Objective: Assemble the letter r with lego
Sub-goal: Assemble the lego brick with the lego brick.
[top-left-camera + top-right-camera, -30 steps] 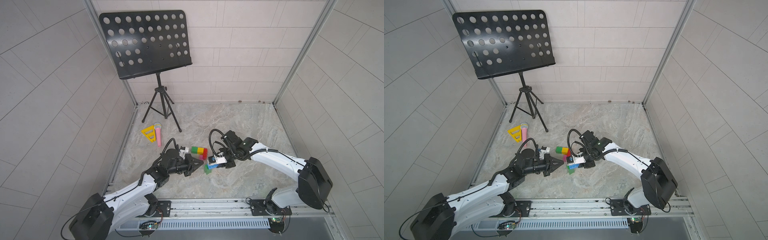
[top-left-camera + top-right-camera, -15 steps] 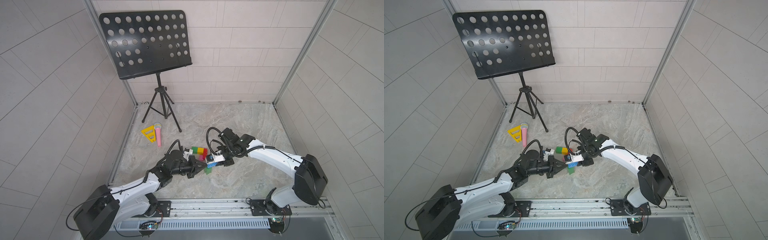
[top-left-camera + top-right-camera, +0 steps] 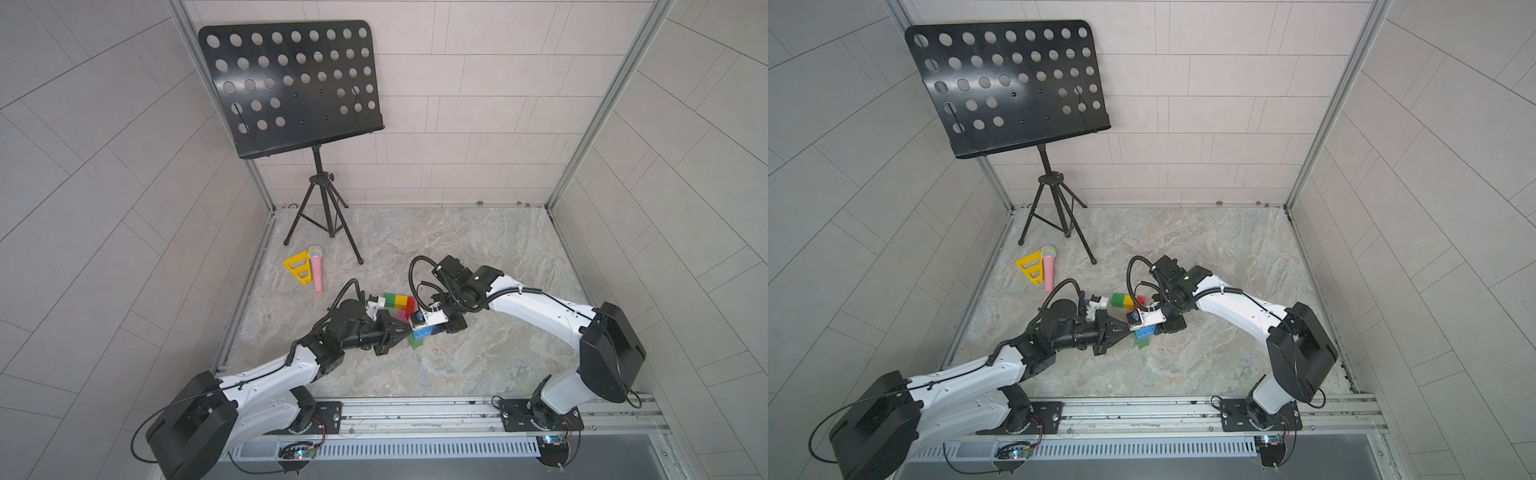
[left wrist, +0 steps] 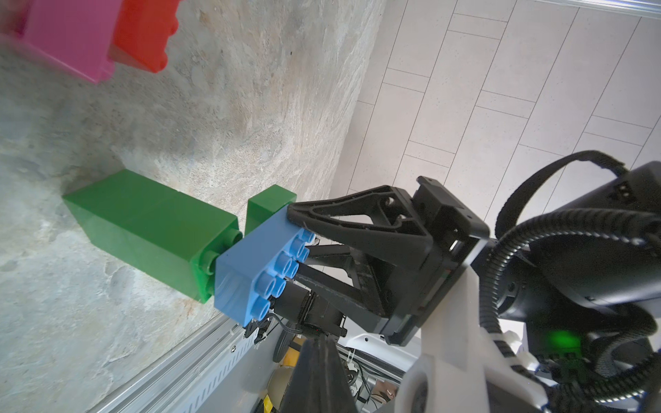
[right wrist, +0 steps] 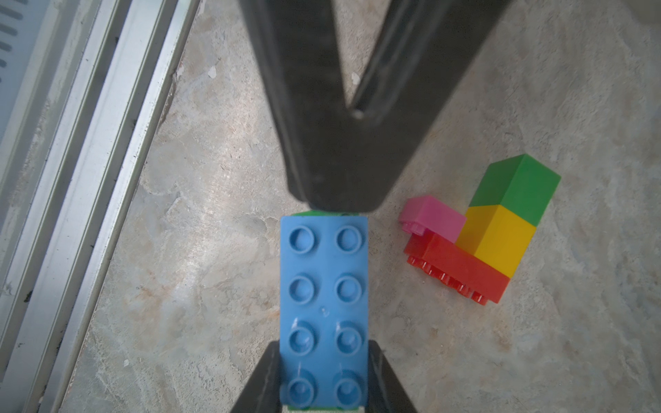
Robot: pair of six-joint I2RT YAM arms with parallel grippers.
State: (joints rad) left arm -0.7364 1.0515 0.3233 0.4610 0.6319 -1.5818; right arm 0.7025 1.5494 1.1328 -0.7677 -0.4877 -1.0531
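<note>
No readable writing anywhere.
The blue brick [image 5: 323,304] and the music stand [image 3: 291,83] show no legible letters, numbers or labels.

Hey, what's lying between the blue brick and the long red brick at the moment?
Nothing. In the right wrist view, the stretch between the blue brick and the red brick is bare table.

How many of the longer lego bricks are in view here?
2. The blue brick sits in the right gripper, with green bricks attached to its underside. The red brick lies on the table, joined to a pink brick and a yellow brick. None seems hidden.
</note>
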